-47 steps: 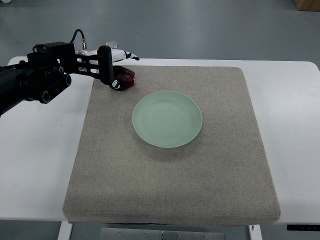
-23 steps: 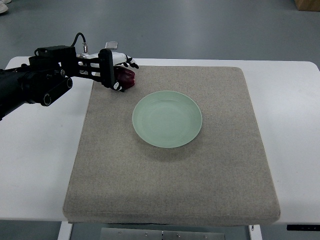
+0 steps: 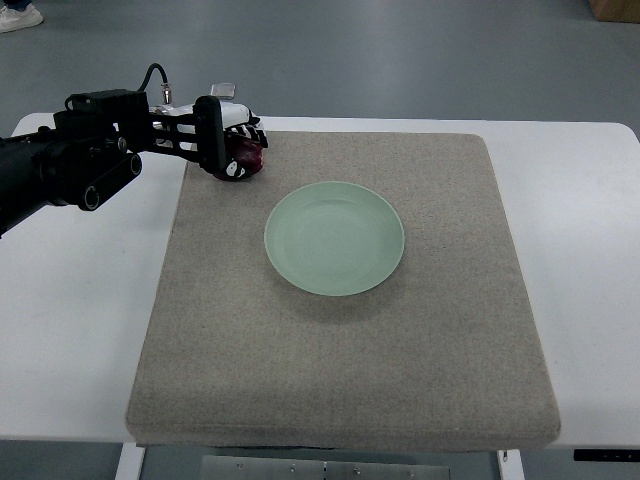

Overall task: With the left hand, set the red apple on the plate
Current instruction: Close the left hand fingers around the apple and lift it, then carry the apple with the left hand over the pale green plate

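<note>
The red apple (image 3: 249,156) sits at the far left corner of the grey mat, mostly hidden inside my left hand (image 3: 232,143). The black arm comes in from the picture's left edge, and its fingers are curled around the apple. A pale green plate (image 3: 335,237) lies empty near the middle of the mat, to the right of and nearer than the hand. Whether the apple is lifted off the mat I cannot tell.
The grey mat (image 3: 340,380) covers most of a white table (image 3: 70,330). A cable loops up from the arm's wrist. A cardboard box corner (image 3: 612,8) shows at the far right on the floor.
The fingers have closed further around the apple, which now shows less. The hand and apple have shifted slightly toward the far left corner of the mat.
</note>
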